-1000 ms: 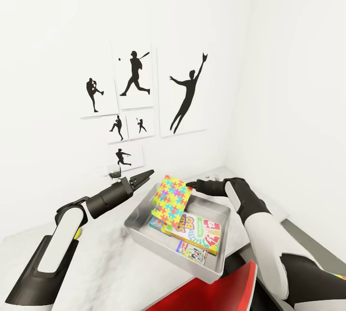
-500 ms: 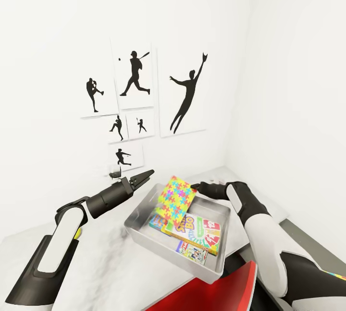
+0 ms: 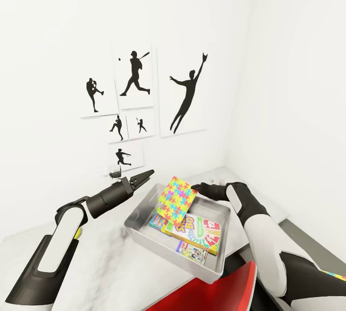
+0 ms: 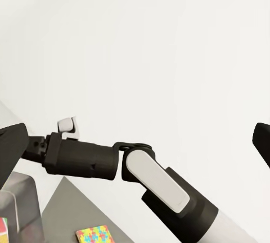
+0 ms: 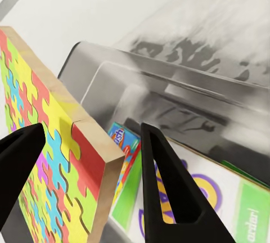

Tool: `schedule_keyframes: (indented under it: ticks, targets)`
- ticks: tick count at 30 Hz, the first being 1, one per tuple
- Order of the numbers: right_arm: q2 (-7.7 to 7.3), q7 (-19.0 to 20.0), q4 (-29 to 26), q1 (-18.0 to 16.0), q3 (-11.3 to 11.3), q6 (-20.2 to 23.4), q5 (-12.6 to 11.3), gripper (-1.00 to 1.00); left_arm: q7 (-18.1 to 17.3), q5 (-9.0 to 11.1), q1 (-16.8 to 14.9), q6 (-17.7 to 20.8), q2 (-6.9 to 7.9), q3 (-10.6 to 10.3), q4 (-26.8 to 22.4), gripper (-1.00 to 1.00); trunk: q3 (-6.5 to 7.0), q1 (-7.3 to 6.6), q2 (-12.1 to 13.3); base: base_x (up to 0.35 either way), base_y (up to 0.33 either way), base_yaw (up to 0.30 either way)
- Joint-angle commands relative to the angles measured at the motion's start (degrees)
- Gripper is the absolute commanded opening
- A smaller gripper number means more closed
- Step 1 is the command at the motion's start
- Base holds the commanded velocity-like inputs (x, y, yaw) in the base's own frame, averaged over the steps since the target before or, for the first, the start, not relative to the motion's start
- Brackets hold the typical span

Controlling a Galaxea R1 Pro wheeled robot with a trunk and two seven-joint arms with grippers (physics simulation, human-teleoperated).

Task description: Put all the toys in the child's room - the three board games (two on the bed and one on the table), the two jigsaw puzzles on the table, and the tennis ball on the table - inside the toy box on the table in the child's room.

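The grey toy box (image 3: 139, 235) sits on the white marbled table (image 3: 105, 263). Inside lie a Skip-Bo board game (image 3: 198, 232) and two more game boxes (image 3: 192, 253), (image 3: 156, 222). A colourful jigsaw puzzle (image 3: 177, 198) leans tilted, lower end in the box. My right gripper (image 3: 194, 187) is at its upper edge; in the right wrist view the fingers (image 5: 166, 187) are partly closed on the puzzle's corner (image 5: 50, 158), holding it. My left gripper (image 3: 144, 175) hovers left of the box, open and empty. A yellow tennis ball (image 3: 77, 232) peeks out behind my left arm.
A second jigsaw puzzle (image 4: 94, 235) lies on a grey surface below my right arm. A red chair back (image 3: 216, 292) rises at the table's near edge. Baseball silhouette pictures (image 3: 137, 95) hang on the white wall behind the table.
My right gripper has drawn back slightly to the right, and the leaning puzzle has shifted right with it. The left arm has not moved.
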Motion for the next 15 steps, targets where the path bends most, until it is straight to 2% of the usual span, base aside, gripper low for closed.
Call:
schedule_keyframes:
  ticks: [1,15]
  targets:
    - [0.08,-0.1,0.0,-0.1,-0.4,0.5,-0.3,-1.0,-0.1,0.1,-0.1,0.2,0.03,0.0,0.0,1.0,-0.14,0.04,-0.1,0.0,0.0,0.0]
    - [0.32,2.6,0.0,-0.2,-0.3,2.1,-0.2,-1.0,-0.1,-0.1,-0.1,0.2,0.03,0.0,0.0,1.0,-0.14,0.04,-0.1,0.0,0.0,0.0]
